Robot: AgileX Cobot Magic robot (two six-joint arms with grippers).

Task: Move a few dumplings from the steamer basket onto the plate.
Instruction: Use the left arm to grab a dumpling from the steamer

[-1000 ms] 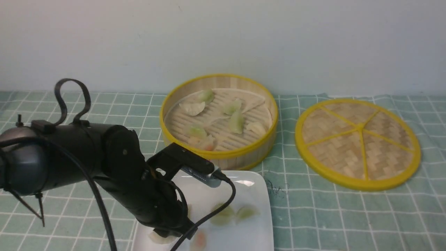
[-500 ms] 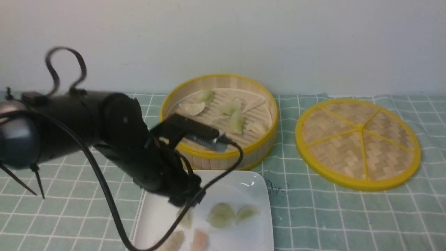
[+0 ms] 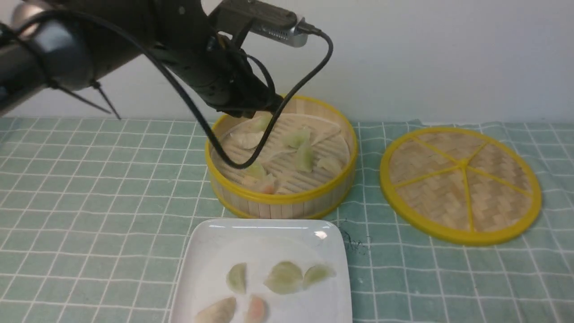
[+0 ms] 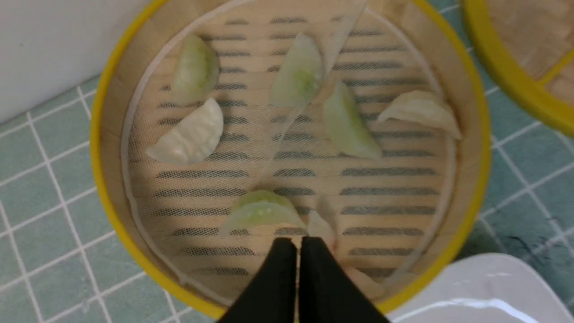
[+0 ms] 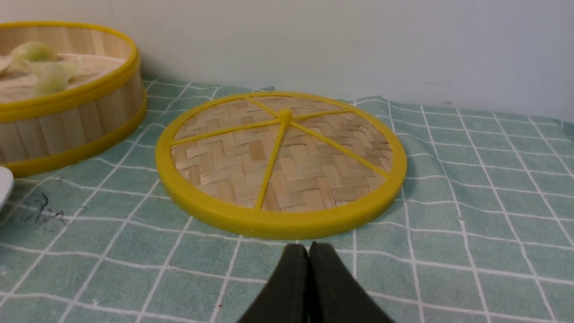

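Observation:
The steamer basket stands at the back centre and holds several pale green and whitish dumplings. The white square plate lies in front of it with several dumplings on it, green, whitish and orange-pink. My left arm is raised over the basket's left rim. In the left wrist view my left gripper is shut and empty, above the basket floor beside a green dumpling. My right gripper is shut and empty, low over the cloth.
The flat woven lid with yellow spokes lies to the right of the basket, and it sits just beyond my right gripper in the right wrist view. A green checked cloth covers the table. A pale wall stands close behind the basket.
My left arm has lifted off the plate and swung up and back to above the basket. The dumplings on the plate are now uncovered.

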